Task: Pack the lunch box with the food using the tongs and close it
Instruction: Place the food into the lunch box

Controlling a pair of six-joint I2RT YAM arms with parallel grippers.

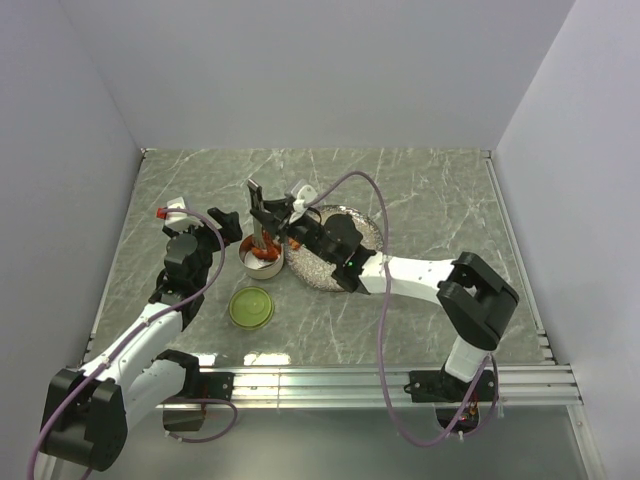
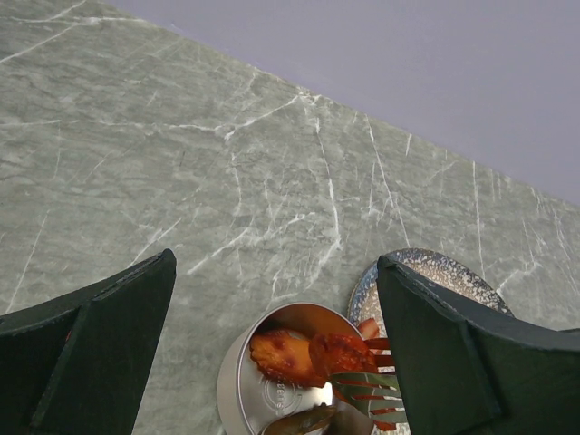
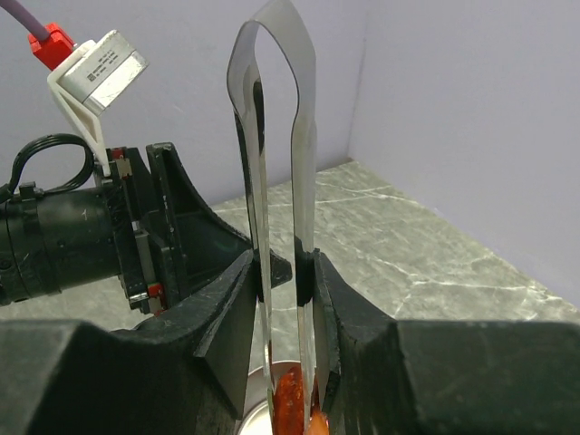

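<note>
Jaws of the left gripper [image 1: 224, 222] stand spread and empty; the right gripper [image 3: 283, 272] pinches the tongs [image 3: 304, 163]. Toward the table's near edge lies the lid [image 1: 251, 307] (not yet on). Beyond it, the tongs' tips sit inside the lunch box [image 2: 228, 397] with food [image 2: 290, 355], seemingly mid drop-off. Next, the tongs should let go, lift clear and return to the plate [image 2: 435, 267].

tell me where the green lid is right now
In the top view the lid lies flat on the table, left of centre, just nearer the arm bases than the open lunch box and not touching it.
</note>
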